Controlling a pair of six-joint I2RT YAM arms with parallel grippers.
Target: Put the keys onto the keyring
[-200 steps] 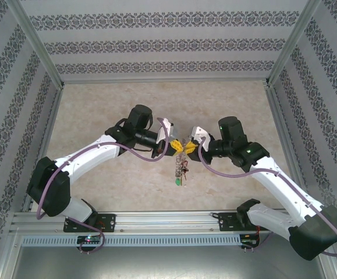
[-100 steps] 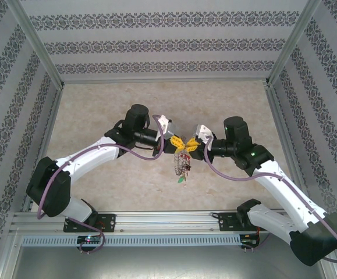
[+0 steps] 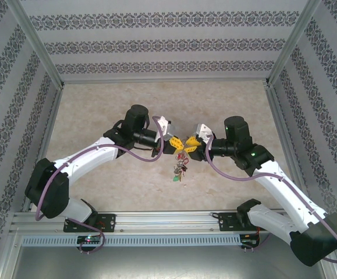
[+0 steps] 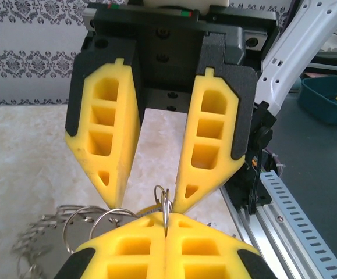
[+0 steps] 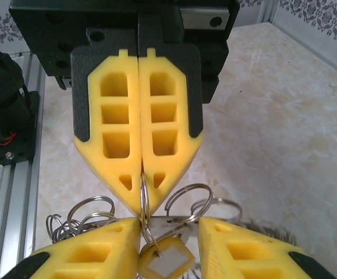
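Patterned wallpaper walls [image 3: 168, 43], beige, perhaps marble, tabletop [image 3: 98, 110]

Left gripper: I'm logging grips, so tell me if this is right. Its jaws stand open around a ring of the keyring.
Not open: the left gripper is shut on a ring of the keyring. The right wrist view shows its jaws closed together with the wire pinched between them.

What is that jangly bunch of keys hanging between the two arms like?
The keyring is a bunch of thin silvery wire loops and keys with a few coloured tags. It hangs above the table, pinched by one loop between the shut left fingers. A pale tag sits between the open right fingers.
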